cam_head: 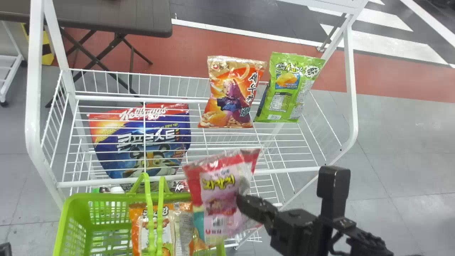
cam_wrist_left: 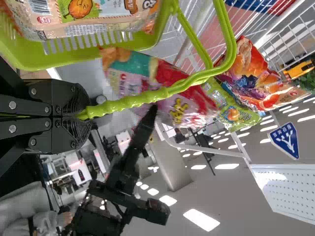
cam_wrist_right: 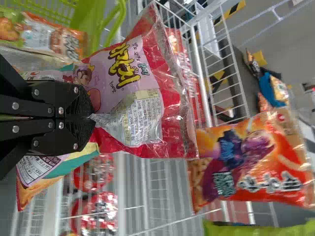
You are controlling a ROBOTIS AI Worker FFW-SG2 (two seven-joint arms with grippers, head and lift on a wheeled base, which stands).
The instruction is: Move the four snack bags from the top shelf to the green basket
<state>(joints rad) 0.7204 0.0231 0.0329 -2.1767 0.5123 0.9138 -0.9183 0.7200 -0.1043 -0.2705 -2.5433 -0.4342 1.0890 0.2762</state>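
My right gripper (cam_head: 241,201) is just to the right of the green basket (cam_head: 73,227), shut on a pink and red snack bag (cam_head: 218,185). In the right wrist view the same gripper (cam_wrist_right: 92,117) pinches the wrinkled film of that bag (cam_wrist_right: 142,105). An orange snack bag (cam_head: 153,227) lies in the basket, with more packaging beside it. An orange-red bag (cam_head: 231,96) and a green bag (cam_head: 289,87) stand side by side on the top shelf. In the left wrist view my left gripper (cam_wrist_left: 81,115) is shut on the green basket handle (cam_wrist_left: 128,101).
The white wire rack (cam_head: 188,100) stands behind the basket, its posts rising on both sides. A large blue and red cereal bag (cam_head: 142,142) is behind the rack wires, left of the shelf bags. A dark folding table (cam_head: 117,17) stands beyond the rack at back left.
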